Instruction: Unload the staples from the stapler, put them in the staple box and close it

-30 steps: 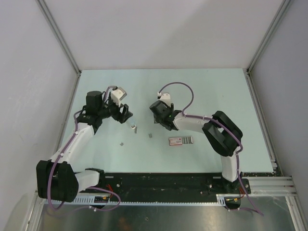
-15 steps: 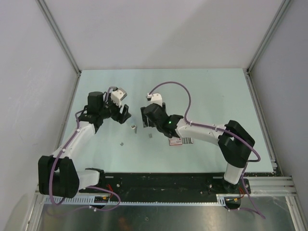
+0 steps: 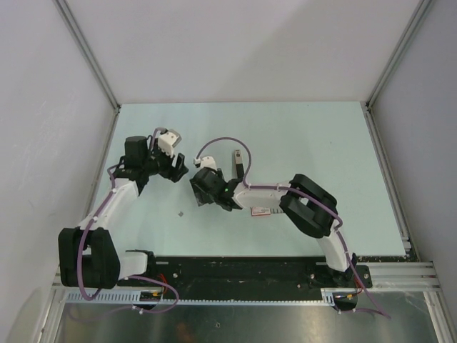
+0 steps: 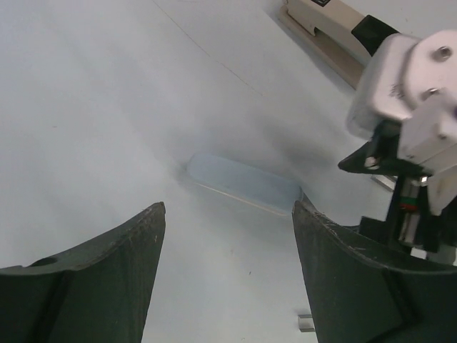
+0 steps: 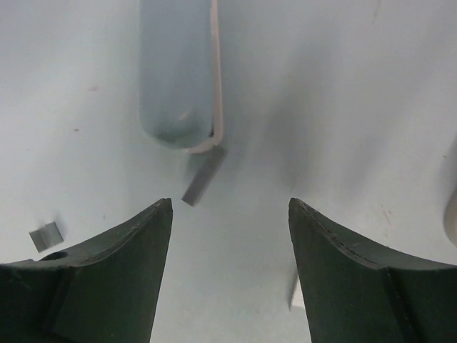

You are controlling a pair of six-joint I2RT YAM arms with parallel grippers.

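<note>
The stapler (image 3: 238, 161) lies on the table behind the right arm; the left wrist view catches its cream arm and black end (image 4: 335, 28) at the top right. A grey strip of staples (image 5: 203, 177) lies just ahead of my right gripper (image 5: 230, 201), which is open and low over the table (image 3: 201, 191). Two short staple pieces (image 5: 46, 236) (image 5: 296, 289) lie beside its fingers. My left gripper (image 4: 228, 207) is open and holds nothing, a little left of the right one (image 3: 178, 171). A loose staple piece (image 3: 181, 213) lies nearer the front.
The red-and-grey packet (image 3: 260, 211) lies half under the right forearm. A pale blue oblong patch (image 5: 175, 71) sits on the table beyond the staple strip and also shows ahead of the left fingers (image 4: 243, 184). The right wrist camera block (image 4: 414, 93) is close by on the right.
The right arm has swung left and its gripper now hangs over the staple strip. The stapler, covered by that gripper before, now shows behind it. The left gripper edged slightly left.
</note>
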